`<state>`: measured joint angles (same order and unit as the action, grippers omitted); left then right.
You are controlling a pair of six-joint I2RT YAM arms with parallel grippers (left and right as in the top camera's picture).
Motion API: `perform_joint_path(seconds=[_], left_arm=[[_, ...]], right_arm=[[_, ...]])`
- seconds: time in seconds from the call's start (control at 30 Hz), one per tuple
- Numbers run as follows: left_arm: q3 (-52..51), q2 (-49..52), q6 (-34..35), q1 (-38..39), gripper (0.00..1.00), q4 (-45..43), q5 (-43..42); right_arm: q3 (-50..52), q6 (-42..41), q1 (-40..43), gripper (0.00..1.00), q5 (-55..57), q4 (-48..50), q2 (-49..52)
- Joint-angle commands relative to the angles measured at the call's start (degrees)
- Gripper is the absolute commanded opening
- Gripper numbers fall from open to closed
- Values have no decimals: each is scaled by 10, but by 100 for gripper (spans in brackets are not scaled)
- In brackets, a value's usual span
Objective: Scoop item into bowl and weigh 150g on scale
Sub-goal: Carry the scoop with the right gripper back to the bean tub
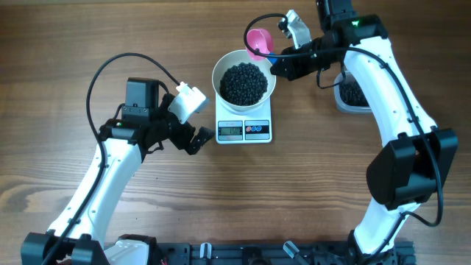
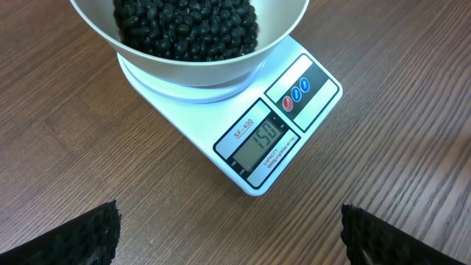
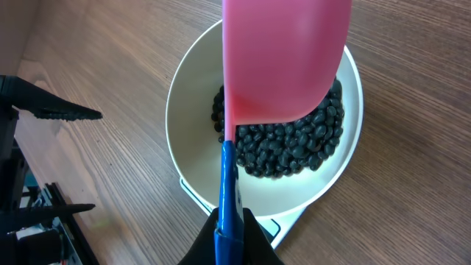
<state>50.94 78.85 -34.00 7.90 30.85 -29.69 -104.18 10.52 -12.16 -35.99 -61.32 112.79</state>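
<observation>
The white bowl [image 1: 221, 70] stands on the scale [image 1: 244, 130] and holds a dark pile of black beans, the item [image 1: 243, 82]. In the left wrist view the scale [image 2: 294, 118] has a display reading 150, below the bowl [image 2: 199, 70]. My right gripper [image 1: 280, 63] is shut on the blue handle of a pink scoop [image 1: 259, 42], which hangs over the bowl's far rim. In the right wrist view the scoop [image 3: 283, 59] covers part of the item [image 3: 294, 143], with the right gripper [image 3: 229, 235] below it. My left gripper [image 1: 203, 138] is open on the scale's left side, nothing between its fingers [image 2: 88, 235].
A clear tub [image 1: 352, 94] with more black beans sits right of the bowl, partly hidden by the right arm. Bare wooden table [image 1: 88, 44] surrounds the scale. Both arm bases stand along the near edge.
</observation>
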Motion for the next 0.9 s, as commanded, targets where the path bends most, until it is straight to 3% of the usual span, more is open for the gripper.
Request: perform_joint_path(seconds=[0.0, 0.27, 0.4, 0.57, 0.87], left_arm=[[-4, -1, -3, -2, 100, 0, -5], [-4, -1, -3, -2, 100, 0, -5], [-4, -1, -3, -2, 100, 0, -5], [-4, -1, -3, -2, 100, 0, -5], [-4, -1, -3, -2, 100, 0, -5]], right_arm=[[-14, -2, -1, 4, -9, 0, -14], [-14, -7, -1, 4, -11, 0, -14], [-14, -16, 14, 4, -65, 0, -14], [-14, -15, 90, 4, -163, -4, -24], [-14, 60, 282, 4, -160, -104, -75]])
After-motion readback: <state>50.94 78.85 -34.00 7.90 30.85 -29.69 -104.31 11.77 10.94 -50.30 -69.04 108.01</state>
